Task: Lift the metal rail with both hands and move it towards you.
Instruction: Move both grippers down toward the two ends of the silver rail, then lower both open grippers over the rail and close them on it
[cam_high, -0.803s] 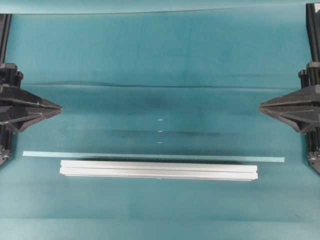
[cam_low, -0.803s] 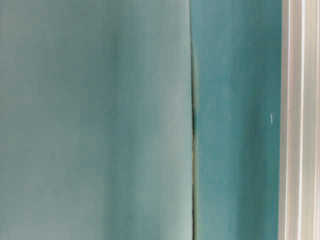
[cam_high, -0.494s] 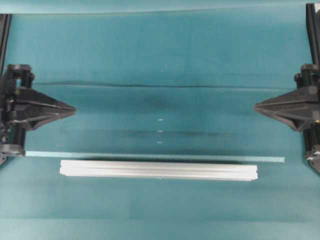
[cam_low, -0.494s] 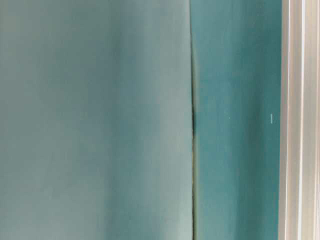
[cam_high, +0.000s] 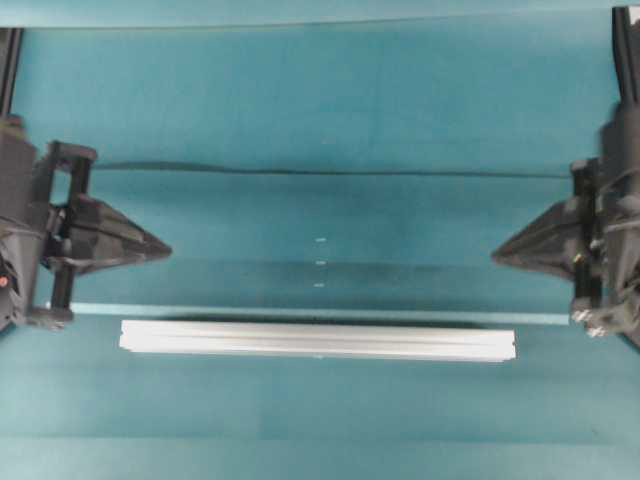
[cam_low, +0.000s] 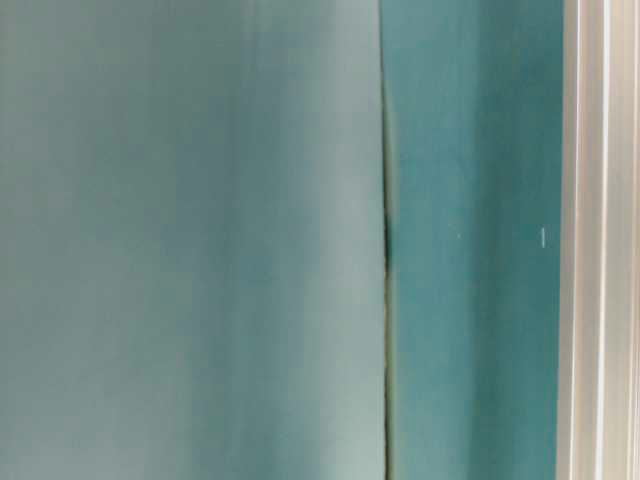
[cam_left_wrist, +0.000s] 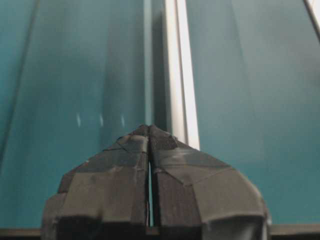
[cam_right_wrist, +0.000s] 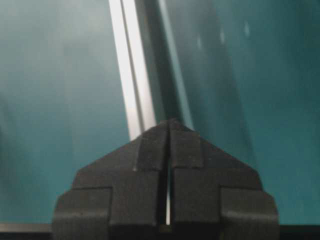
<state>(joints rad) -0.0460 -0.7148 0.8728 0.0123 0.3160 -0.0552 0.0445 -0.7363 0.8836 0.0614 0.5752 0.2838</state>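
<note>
Both of my claws have come inward from the table edges since the earlier frames, the left one more than the right. My left gripper (cam_high: 160, 248) points toward the right and my right gripper (cam_high: 500, 256) points toward the left, tip facing tip across the green cloth (cam_high: 320, 110). Each has its jaws pressed together, and neither holds anything.

My target, the metal rail (cam_high: 318, 340), lies flat on the near side of both claws, with its long axis going left to right. A thin pale-blue tape strip (cam_high: 320, 314) runs parallel just beyond it.

Each rail end lies nearer than my claw tip and a little more toward the outside, so no arm is clearly closer. I judge that both claws must open and travel toward the near edge, one over each end.
</note>
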